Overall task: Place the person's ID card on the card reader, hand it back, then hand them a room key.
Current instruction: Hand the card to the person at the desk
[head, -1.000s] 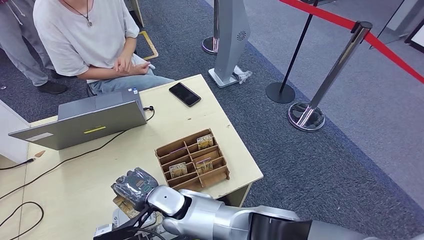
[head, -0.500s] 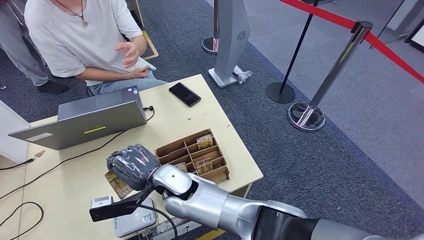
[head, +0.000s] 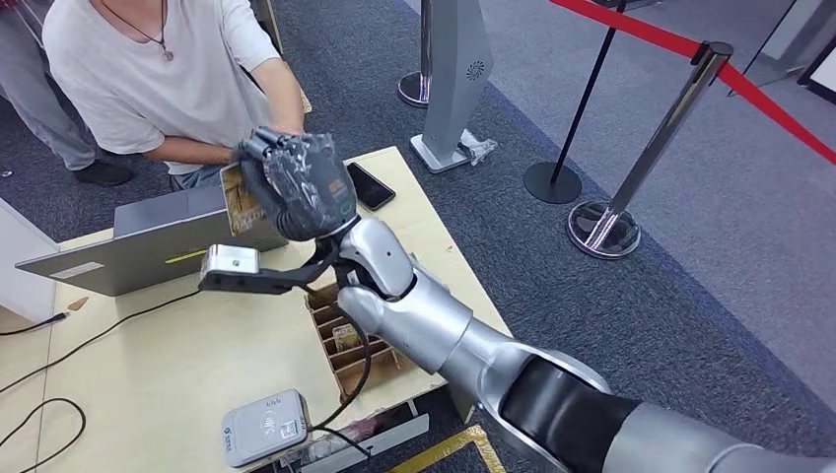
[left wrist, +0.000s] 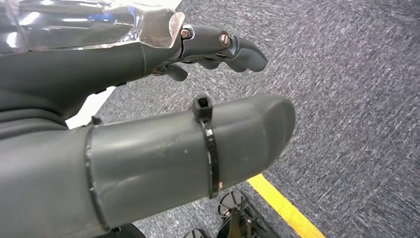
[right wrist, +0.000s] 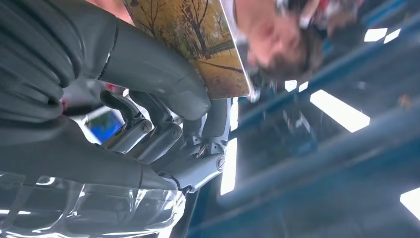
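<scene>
The card reader lies at the near edge of the surface and serves as the landmark for everything below. It carries no card.

Beyond the reader, the right hand is raised above the surface, its fingers and thumb closed around a card printed with an autumn tree scene. The card is held upright and extended away from the reader toward the seated person, a posture consistent with a handover. Whether this card is the ID or the room key cannot be determined.

The left hand hangs over carpet with its fingers loosely extended and nothing in its grasp.

Just beyond the reader and to its right sits a wooden divided tray holding similar cards, partly covered by the right arm. Farther out, a laptop stands directly below the raised card, and nothing lies between the card and the person. A phone rests near the far edge, beside the hand.

The person's hand, behind the robot's fingers, is hidden.
</scene>
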